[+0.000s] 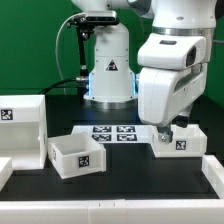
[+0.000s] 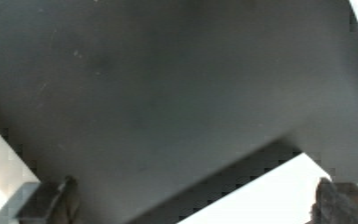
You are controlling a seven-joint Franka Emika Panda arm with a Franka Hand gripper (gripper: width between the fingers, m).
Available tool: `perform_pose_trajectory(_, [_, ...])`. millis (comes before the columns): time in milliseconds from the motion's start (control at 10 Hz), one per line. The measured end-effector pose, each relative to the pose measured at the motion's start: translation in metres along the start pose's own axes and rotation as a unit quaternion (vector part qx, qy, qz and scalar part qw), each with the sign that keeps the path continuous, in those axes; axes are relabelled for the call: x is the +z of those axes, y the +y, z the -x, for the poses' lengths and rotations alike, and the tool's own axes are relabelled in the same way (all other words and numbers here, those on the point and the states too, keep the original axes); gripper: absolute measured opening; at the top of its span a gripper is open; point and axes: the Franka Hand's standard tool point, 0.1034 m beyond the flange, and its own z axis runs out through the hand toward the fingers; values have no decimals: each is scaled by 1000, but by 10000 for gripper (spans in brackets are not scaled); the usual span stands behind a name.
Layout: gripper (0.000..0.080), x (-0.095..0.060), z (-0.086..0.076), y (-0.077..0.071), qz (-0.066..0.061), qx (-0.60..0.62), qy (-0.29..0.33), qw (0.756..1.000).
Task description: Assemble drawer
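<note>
The drawer (image 1: pixel 74 156), a small white open-top tray with a tag on its front, sits on the black table at the exterior view's left of centre. My gripper (image 1: pixel 165 129) hangs low at the exterior view's right, just over the near end of a low white tagged part (image 1: pixel 182 142). In the wrist view the gripper (image 2: pixel 197 205) is open, with its two dark fingertips (image 2: pixel 51 201) far apart. A white corner (image 2: pixel 291 195) of a part shows between them, and the rest is black table. Nothing is held.
A larger, taller white tagged box (image 1: pixel 22 130) stands at the exterior view's far left. The marker board (image 1: pixel 112 133) lies flat in the middle, in front of the arm's base (image 1: pixel 108 75). White blocks lie at the front left (image 1: pixel 4 172) and front right (image 1: pixel 208 188).
</note>
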Motion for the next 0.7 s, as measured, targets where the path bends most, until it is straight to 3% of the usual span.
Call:
perform_pose_trajectory(500, [650,0,1,1,5,-7,-3,1000])
perform_pose_trajectory(600, [650,-8,8,4,5,-12,-6,1000])
perform_pose_trajectory(700, [650,-27,21,10,10,-15,-8,1000])
